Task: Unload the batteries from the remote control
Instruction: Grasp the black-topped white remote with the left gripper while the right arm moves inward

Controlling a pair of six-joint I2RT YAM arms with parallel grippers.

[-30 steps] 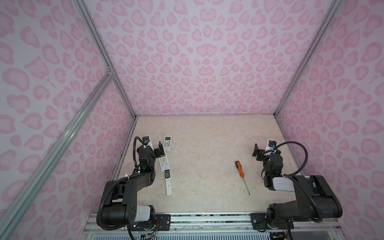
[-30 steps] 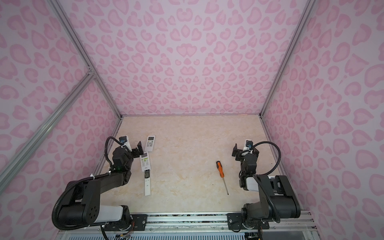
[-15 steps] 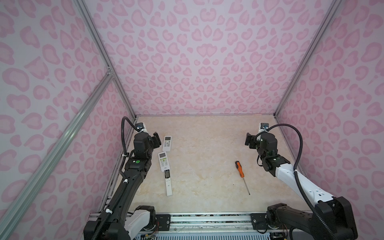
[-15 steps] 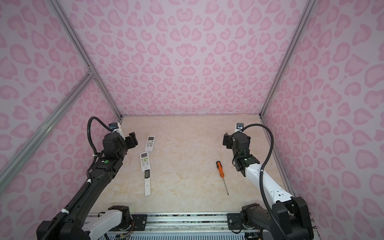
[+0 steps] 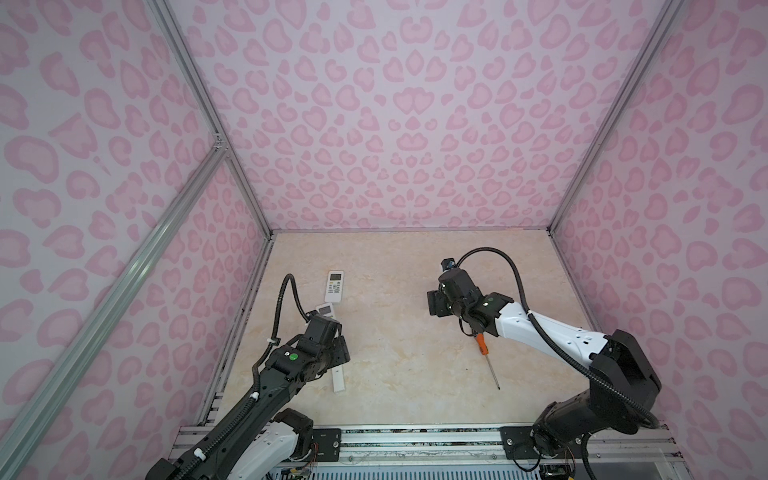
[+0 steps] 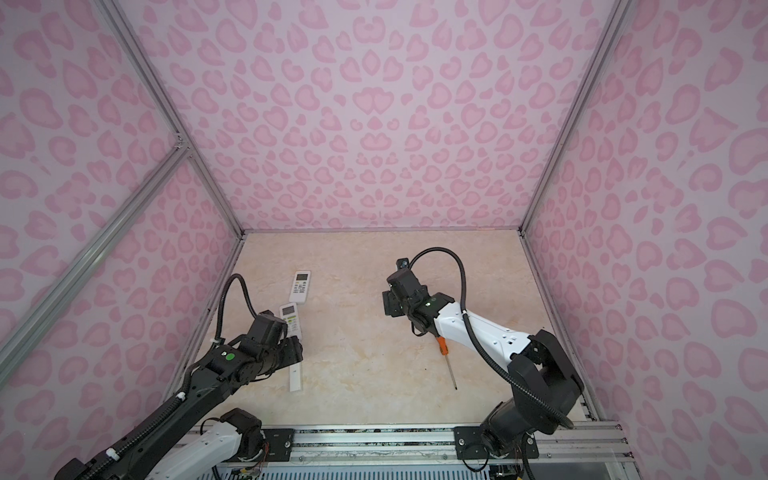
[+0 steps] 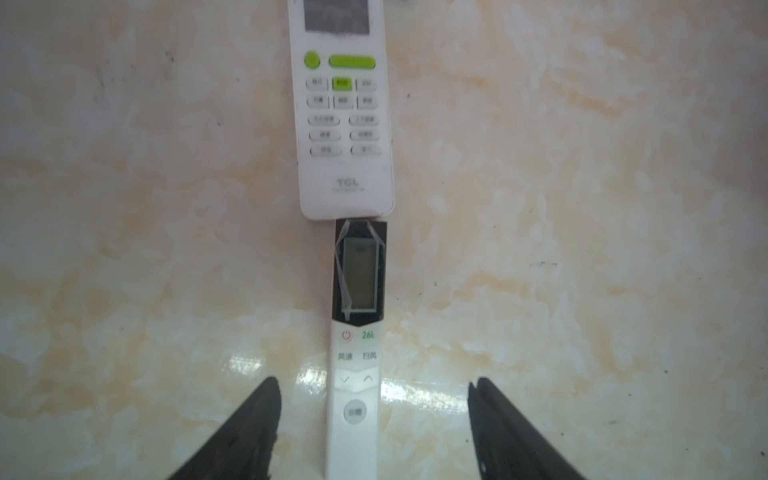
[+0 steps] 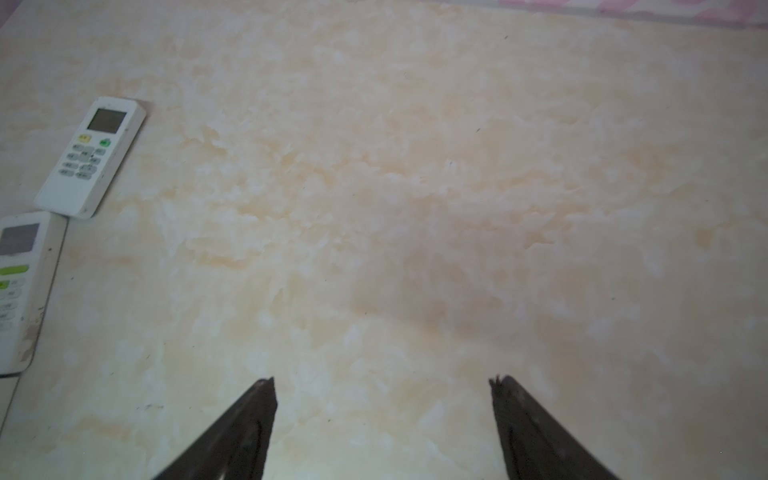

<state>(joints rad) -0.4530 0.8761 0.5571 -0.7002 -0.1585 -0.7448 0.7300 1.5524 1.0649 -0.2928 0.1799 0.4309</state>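
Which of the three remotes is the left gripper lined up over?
The slim black-topped remote, centred under the left gripper; the green-buttoned remote and far remote lie beyond.

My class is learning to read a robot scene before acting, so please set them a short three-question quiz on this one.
1. How many remotes lie on the table? A two, B three, C four.
2. True or false: the screwdriver lies on the table, not in the right fingers.
3. In the left wrist view, which remote runs between the left fingers?
Key: 1 B. 2 True. 3 The slim remote.
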